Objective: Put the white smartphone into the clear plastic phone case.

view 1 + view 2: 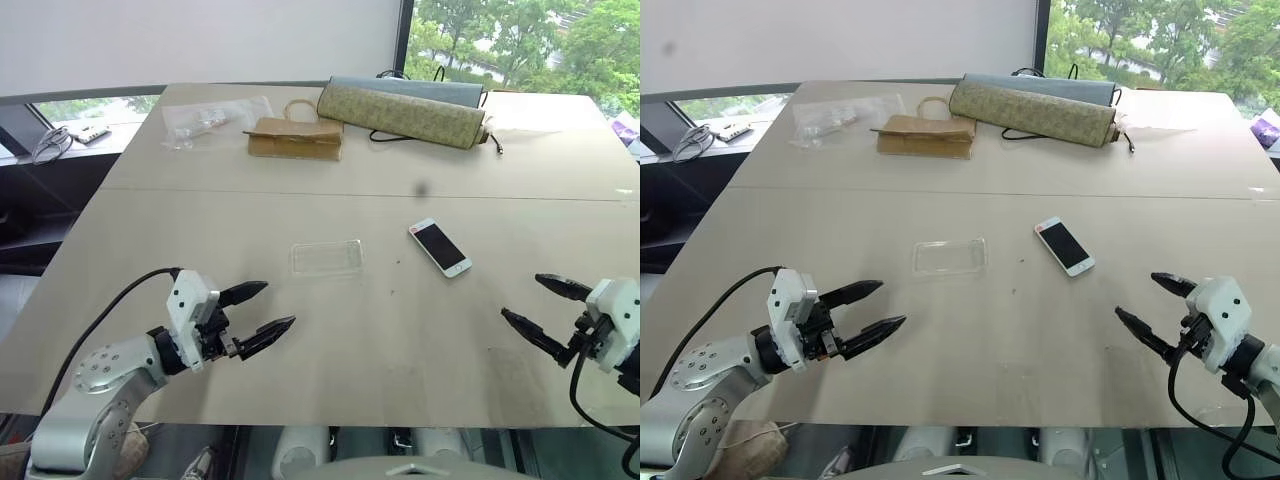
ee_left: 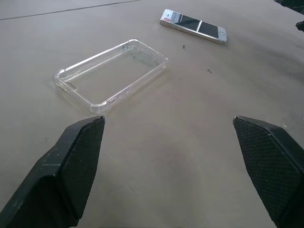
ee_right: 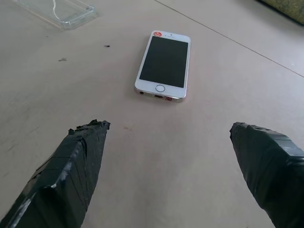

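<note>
Phone: we see the white smartphone (image 1: 439,247) lying screen up on the table (image 1: 400,330), right of centre.
Case: the clear plastic phone case (image 1: 326,258) lies flat and empty — well apart from the phone, to its left.
Left gripper (image 1: 262,311): fingers spread wide, holding nothing, near the case.
Right gripper (image 1: 532,305): fingers apart too — empty, pointing toward the phone.
Far edge: we note a paper bag (image 1: 296,137) beside a rolled mat (image 1: 402,113).

No readable text, label or number shows anywhere, not even on the white smartphone (image 3: 164,65).
</note>
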`<state>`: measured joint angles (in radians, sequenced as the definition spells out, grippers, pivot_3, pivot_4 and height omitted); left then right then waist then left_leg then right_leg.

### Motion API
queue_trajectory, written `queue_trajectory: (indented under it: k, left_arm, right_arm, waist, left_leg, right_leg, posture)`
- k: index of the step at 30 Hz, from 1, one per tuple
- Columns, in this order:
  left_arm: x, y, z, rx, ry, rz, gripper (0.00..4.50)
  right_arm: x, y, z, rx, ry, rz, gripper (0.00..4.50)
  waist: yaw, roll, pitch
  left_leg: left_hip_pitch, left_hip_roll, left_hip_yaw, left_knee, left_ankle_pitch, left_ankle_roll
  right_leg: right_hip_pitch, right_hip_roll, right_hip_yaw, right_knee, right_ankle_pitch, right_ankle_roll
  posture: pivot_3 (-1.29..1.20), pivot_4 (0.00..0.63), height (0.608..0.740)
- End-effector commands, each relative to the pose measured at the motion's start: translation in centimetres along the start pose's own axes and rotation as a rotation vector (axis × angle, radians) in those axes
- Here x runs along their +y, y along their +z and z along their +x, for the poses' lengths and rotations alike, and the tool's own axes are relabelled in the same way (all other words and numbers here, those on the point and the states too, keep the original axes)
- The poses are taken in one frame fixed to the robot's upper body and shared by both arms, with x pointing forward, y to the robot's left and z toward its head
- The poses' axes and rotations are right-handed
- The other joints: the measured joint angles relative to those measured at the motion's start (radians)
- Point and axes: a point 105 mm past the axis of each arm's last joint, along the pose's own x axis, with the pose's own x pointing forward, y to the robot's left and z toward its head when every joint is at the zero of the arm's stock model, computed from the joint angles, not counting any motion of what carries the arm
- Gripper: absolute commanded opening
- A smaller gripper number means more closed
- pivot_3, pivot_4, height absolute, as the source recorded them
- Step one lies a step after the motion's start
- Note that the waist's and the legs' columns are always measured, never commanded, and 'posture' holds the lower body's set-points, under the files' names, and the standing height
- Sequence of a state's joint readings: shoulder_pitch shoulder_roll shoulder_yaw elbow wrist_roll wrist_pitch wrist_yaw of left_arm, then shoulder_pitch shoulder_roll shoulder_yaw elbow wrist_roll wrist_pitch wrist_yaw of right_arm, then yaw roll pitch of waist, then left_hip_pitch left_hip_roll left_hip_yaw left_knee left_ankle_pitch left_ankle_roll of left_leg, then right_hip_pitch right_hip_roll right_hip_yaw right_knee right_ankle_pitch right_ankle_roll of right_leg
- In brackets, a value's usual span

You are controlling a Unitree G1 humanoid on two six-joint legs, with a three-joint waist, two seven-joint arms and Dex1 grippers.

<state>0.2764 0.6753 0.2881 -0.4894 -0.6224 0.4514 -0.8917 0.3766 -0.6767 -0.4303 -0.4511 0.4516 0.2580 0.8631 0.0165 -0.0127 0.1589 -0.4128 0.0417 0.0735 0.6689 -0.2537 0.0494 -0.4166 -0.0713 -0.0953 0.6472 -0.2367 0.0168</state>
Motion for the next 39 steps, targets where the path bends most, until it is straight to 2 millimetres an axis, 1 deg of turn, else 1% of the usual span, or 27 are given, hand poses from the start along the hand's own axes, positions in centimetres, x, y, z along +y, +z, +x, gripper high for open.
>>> queue_trajectory:
  k: [1,4,7,9,13,17,21,24,26,28,31,32,36,39]
  left_arm:
    - [0.5,1.0,0.0,-0.014,0.018,0.046,4.48]
    - [1.4,1.8,1.0,-0.020,0.038,0.098,4.48]
    - [1.6,2.3,2.0,-0.009,0.005,0.127,4.48]
    - [1.8,2.4,2.5,0.028,0.002,0.157,4.48]
    - [2.2,2.3,4.5,0.148,-0.078,0.205,4.48]
    - [2.6,2.8,6.4,0.191,-0.156,0.224,4.48]
    - [3.0,2.2,7.8,0.255,-0.220,0.265,4.48]
    - [3.9,1.6,9.4,0.267,-0.231,0.241,3.72]
    - [4.5,0.9,10.5,0.298,-0.252,0.305,2.73]
    - [4.6,0.7,11.4,0.308,-0.277,0.314,1.83]
    - [4.9,0.4,12.0,0.343,-0.307,0.334,0.26]
    - [4.9,0.3,12.0,0.352,-0.316,0.340,0.03]
    - [4.9,0.1,11.9,0.357,-0.362,0.350,0.03]
    - [3.5,0.8,12.1,0.308,-0.441,0.346,0.03]
  right_arm:
    - [0.0,1.6,-0.1,-0.051,0.005,-0.057,4.50]
    - [1.1,3.2,0.8,-0.108,0.050,-0.095,4.50]
    - [2.3,4.3,1.4,-0.132,0.106,-0.112,4.50]
    - [2.9,4.8,1.5,-0.145,0.138,-0.113,4.50]
    - [4.4,5.7,1.4,-0.157,0.256,-0.127,4.50]
    - [4.7,6.4,1.5,-0.167,0.302,-0.147,4.50]
    - [4.9,6.9,1.6,-0.173,0.319,-0.157,4.50]
    - [4.9,7.1,2.0,-0.184,0.303,-0.165,4.50]
    - [5.0,7.1,2.2,-0.189,0.302,-0.164,4.50]
    - [5.2,7.1,2.3,-0.191,0.302,-0.164,4.50]
    - [5.4,7.3,2.3,-0.197,0.288,-0.165,4.50]
    - [5.4,7.4,2.2,-0.198,0.283,-0.165,4.50]
    - [5.6,7.3,2.1,-0.194,0.262,-0.164,4.50]
    - [5.5,7.1,2.3,-0.183,0.232,-0.158,4.50]
  waist:
    - [0.000,0.000,0.000]
    - [0.003,0.000,0.000]
    - [0.002,0.000,0.000]
    - [0.001,0.000,0.000]
    - [0.007,0.000,0.000]
    - [0.008,0.000,0.000]
    - [0.005,0.000,0.000]
    - [0.006,0.000,0.000]
    - [0.008,-0.001,0.000]
    - [0.008,-0.001,0.000]
    - [0.014,-0.001,0.000]
    - [0.015,-0.001,0.000]
    - [0.017,-0.001,0.000]
    - [0.017,-0.001,-0.001]
  left_leg:
    - [0.000,0.000,0.000,0.000,0.000,0.000]
    - [0.000,0.000,0.000,0.000,0.000,0.000]
    - [0.001,0.000,-0.001,0.000,0.000,0.000]
    - [0.000,0.000,-0.001,0.000,0.000,0.000]
    - [0.000,-0.001,-0.001,0.000,0.000,0.000]
    - [0.001,-0.001,0.000,0.001,0.000,0.000]
    - [0.000,-0.001,0.000,0.001,0.000,0.000]
    - [0.000,-0.002,0.000,0.001,0.000,0.000]
    - [0.000,-0.002,0.000,0.001,0.000,0.000]
    - [0.000,-0.002,0.000,0.002,0.000,0.000]
    - [0.000,-0.002,0.000,0.002,0.000,0.000]
    - [0.000,-0.002,0.000,0.002,0.000,0.000]
    - [0.000,-0.002,0.000,0.002,0.000,0.000]
    - [0.000,-0.002,0.000,0.002,0.000,0.000]
  right_leg:
    - [0.000,0.000,0.000,0.000,0.000,0.000]
    - [0.000,0.000,0.000,0.000,0.000,0.000]
    - [0.001,0.001,-0.001,0.000,0.000,0.000]
    - [0.001,0.001,0.000,0.000,0.002,0.003]
    - [0.001,0.001,-0.001,0.000,0.002,0.004]
    - [0.002,0.001,-0.001,0.000,0.002,0.004]
    - [0.002,0.001,-0.001,0.000,0.002,0.004]
    - [0.002,0.002,-0.001,0.000,0.003,0.004]
    - [0.002,0.002,-0.001,0.000,0.003,0.004]
    - [0.002,0.002,-0.001,0.000,0.003,0.004]
    - [0.002,0.002,-0.001,0.000,0.003,0.004]
    - [0.002,0.002,-0.001,0.000,0.003,0.004]
    - [0.002,0.002,-0.001,0.001,0.003,0.004]
    - [0.002,0.002,-0.001,0.002,0.003,0.004]
  posture:
    - [0.00,0.150,0.740]
    - [0.00,0.150,0.740]
    - [0.00,0.150,0.740]
    - [0.00,0.150,0.740]
    - [0.00,0.150,0.740]
    - [0.00,0.150,0.740]
    - [0.00,0.150,0.740]
    - [0.00,0.150,0.740]
    - [0.00,0.150,0.740]
    - [0.00,0.150,0.740]
    - [0.00,0.150,0.740]
    - [0.00,0.150,0.740]
    - [0.00,0.150,0.740]
    - [0.00,0.150,0.740]
